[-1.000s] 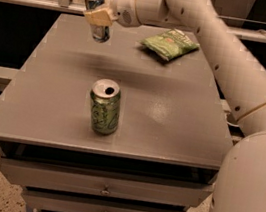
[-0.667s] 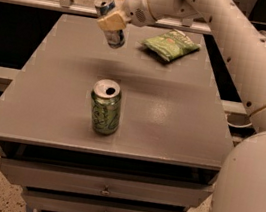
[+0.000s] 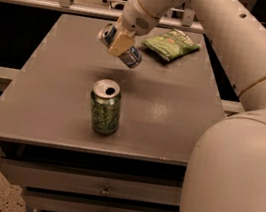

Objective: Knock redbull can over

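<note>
Redbull can (image 3: 131, 57) tipped further sideways w/ gripper (image 3: 119, 44) clamped on it, midair behind green can (image 3: 105, 107).

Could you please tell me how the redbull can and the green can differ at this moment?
Pose: the redbull can is steeply tilted, clamped in the end effector above the rear of the table; the green can stands upright near the front. Colour: the redbull can is blue and silver, the green can patterned green. Width: the redbull can is slimmer than the green can. Both are metal drink cans.
</note>
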### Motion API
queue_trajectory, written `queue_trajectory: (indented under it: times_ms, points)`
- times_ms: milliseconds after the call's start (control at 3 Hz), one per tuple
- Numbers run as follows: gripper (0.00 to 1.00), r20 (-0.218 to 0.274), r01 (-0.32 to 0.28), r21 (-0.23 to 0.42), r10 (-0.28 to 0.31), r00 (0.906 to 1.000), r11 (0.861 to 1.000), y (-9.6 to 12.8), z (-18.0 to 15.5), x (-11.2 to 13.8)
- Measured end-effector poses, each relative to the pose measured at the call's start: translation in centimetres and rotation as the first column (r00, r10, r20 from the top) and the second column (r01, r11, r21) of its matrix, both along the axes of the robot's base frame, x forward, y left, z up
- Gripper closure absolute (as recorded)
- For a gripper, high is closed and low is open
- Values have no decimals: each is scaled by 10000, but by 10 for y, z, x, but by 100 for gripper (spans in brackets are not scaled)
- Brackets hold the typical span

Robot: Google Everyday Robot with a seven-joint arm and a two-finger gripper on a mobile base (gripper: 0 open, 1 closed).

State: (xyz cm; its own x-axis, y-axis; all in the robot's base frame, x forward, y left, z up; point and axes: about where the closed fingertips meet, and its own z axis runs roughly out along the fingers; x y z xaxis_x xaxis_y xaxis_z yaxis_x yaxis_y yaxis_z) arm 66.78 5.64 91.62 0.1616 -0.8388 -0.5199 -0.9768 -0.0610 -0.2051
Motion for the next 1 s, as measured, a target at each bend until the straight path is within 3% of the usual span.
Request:
queue_trajectory:
  times_ms: [333,667,1000]
  points:
    - [100,-220,-464,-1399,437,9988,9891,-6,-17,-10]
    - [85,-293,-874,-2493,827,9961,9645,-3,-33,-16]
    - [61,-330,-1098,-3017,1047,9940,9471,3,-45,-20]
